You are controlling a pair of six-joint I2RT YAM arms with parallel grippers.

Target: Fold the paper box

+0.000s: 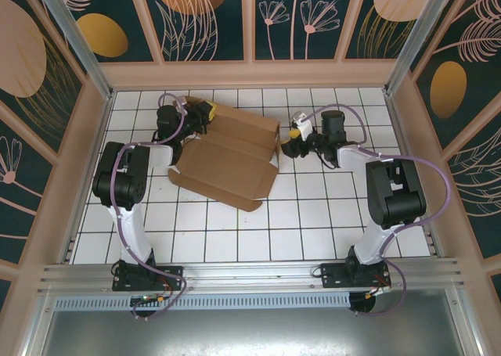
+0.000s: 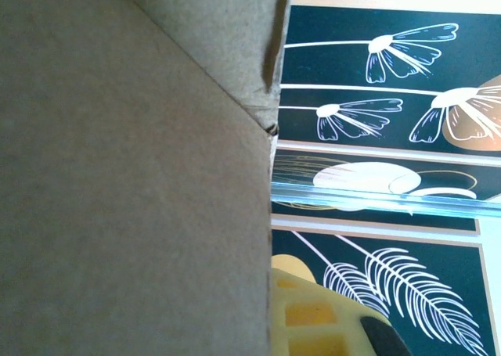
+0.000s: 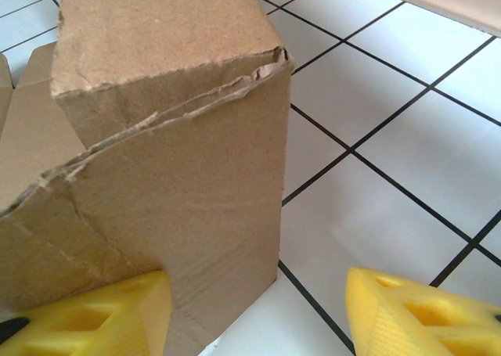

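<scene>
White tiles with dark grout lines are seen across the table (image 1: 313, 215), fenced by panels (image 1: 211, 19) printed with pale flowers and leaves on dark teal. At the right gripper (image 3: 258, 289), two yellow fingers (image 3: 423, 317) are spread wide. One is set right at the foot of the paper box (image 3: 172, 137), the other is held apart from it over bare tile, and nothing is clamped between them. From above, that right gripper (image 1: 288, 141) is found just beside the box's right end. A ragged, torn edge is shown running slantwise across the near cardboard face, with a sharp upright corner to its right. Over to the left gripper (image 1: 202, 109): it is placed at the far left end of the paper box (image 1: 227, 156). On its wrist camera the paper box (image 2: 133, 176) is pushed right up to the lens, with one yellow finger (image 2: 313, 321) peeking in below; this gripper is closed. One box is counted, plain brown and partly folded, lying in the far half of the table between the two grippers, with a panel laid out flat toward the near side. Two arms are counted, the left arm (image 1: 125, 184) and the right arm (image 1: 391, 192). Open tile is offered along the near edge and to the right of the box.
</scene>
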